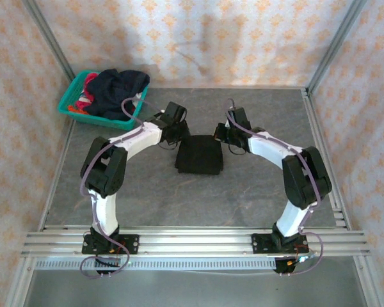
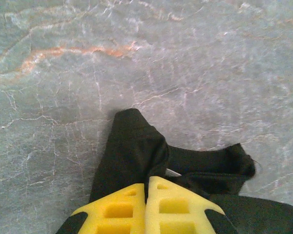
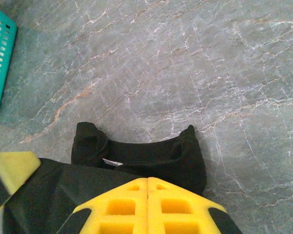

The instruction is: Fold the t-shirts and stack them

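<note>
Grey marbled table, floral-patterned walls. The left gripper and right gripper are both clamped on the far corners of the folded black t-shirt, mid-table. Teal basket in the far-left corner, holding dark and red shirts.

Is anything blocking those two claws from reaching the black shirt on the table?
Nothing visible. The left gripper and right gripper are each shut on the far edge of the black t-shirt, with bare table around it.
</note>
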### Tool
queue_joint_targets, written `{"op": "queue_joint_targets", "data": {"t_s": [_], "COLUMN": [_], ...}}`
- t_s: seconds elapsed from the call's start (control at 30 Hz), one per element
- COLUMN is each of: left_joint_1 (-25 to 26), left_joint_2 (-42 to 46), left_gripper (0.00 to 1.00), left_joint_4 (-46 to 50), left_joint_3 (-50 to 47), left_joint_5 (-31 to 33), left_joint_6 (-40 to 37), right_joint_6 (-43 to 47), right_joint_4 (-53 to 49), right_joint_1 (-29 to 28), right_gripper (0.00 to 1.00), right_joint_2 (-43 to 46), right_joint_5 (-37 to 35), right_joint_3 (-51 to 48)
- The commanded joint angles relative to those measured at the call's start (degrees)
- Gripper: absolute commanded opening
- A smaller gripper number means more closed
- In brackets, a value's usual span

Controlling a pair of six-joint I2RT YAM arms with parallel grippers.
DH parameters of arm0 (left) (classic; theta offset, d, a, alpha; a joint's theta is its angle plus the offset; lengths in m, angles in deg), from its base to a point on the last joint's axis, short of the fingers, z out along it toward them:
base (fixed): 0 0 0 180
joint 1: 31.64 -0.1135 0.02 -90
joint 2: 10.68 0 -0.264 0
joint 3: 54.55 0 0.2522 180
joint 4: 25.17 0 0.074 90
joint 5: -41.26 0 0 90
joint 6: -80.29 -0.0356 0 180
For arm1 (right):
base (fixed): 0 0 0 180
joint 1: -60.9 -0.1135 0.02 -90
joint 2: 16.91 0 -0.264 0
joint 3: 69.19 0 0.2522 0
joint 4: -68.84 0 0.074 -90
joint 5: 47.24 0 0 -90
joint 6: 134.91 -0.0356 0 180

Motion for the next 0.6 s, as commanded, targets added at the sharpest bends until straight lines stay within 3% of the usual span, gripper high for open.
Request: {"op": "queue_joint_targets", "data": {"t_s": [0.0,0.07,0.23,0.3,0.5,0.53,0.57], "left_joint_1": [0.1,0.1,-0.2,-0.2,-0.1,-0.1,-0.1], "left_joint_2": [-1.1,-2.9,-5.4,-5.2,-0.6,0.5,1.5], "left_gripper": [0.00,0.01,0.16,0.26,0.93,1.00,1.00], "left_joint_4": [1.8,2.2,2.1,2.2,3.9,4.3,4.5], "left_joint_3": [2.2,3.4,4.3,4.1,2.5,2.2,1.7], "left_joint_5": [2.1,2.3,2.7,2.9,5.5,6.2,6.6], "left_joint_6": [-1.6,-1.5,0.5,1.0,0.4,0.3,0.2], "right_joint_6": [1.3,1.3,0.6,0.4,0.8,0.9,0.8], "right_joint_4": [0.4,0.9,1.4,0.9,1.7,1.9,2.1], "right_joint_1": [0.7,0.9,1.5,1.6,1.5,1.5,1.3], "right_gripper": [0.00,0.00,0.00,0.02,0.50,0.54,0.56], "right_joint_2": [-3.2,-5.3,-10.0,-9.8,-1.0,0.6,1.8], "right_joint_5": [-2.1,-2.2,-1.5,-0.3,-3.0,-3.5,-3.7], "right_joint_3": [2.3,3.4,6.2,6.9,2.6,1.6,0.7]}}
